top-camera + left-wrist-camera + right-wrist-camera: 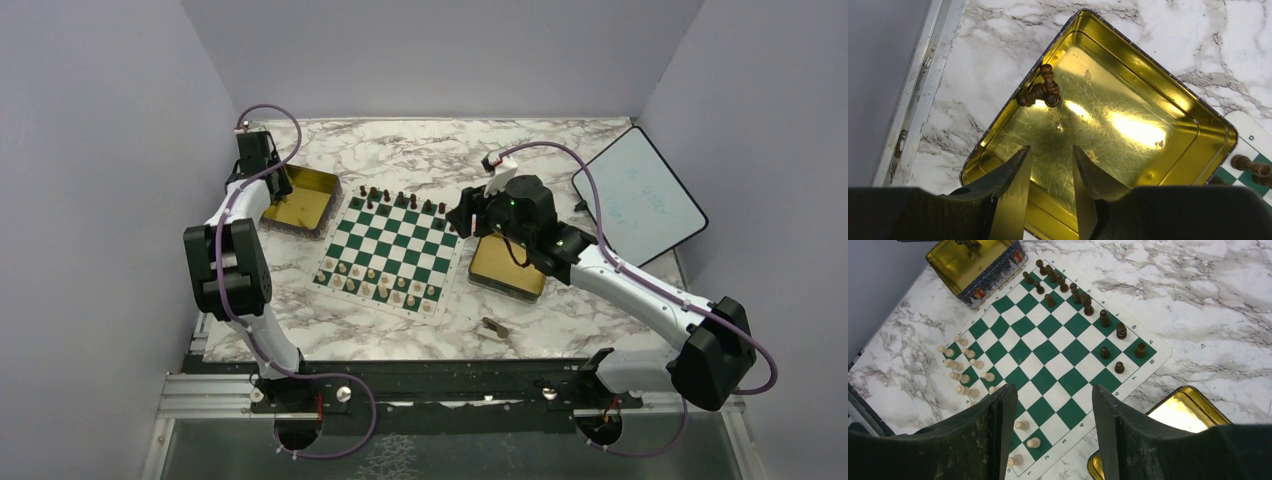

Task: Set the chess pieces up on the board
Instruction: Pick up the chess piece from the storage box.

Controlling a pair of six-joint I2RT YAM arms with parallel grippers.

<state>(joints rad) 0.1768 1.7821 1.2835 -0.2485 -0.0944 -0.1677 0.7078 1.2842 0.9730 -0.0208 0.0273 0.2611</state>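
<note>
Marble table (pixel 420 150): board (pixel 392 247) between 2 gold tins (pixel 300 200).

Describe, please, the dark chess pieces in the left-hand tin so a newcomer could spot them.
Find the green and white chessboard; a gold tin sits off its far left corner. Against that tin's wall lies a small heap of dark brown pieces. Unlike the dark pieces standing on the board, these lie tumbled together.

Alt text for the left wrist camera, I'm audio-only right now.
The left gripper, jaws apart and empty, hangs over a gold tin. A few dark brown chess pieces lie clustered against the tin's far-left wall; a corner of the board shows at lower right.
</note>
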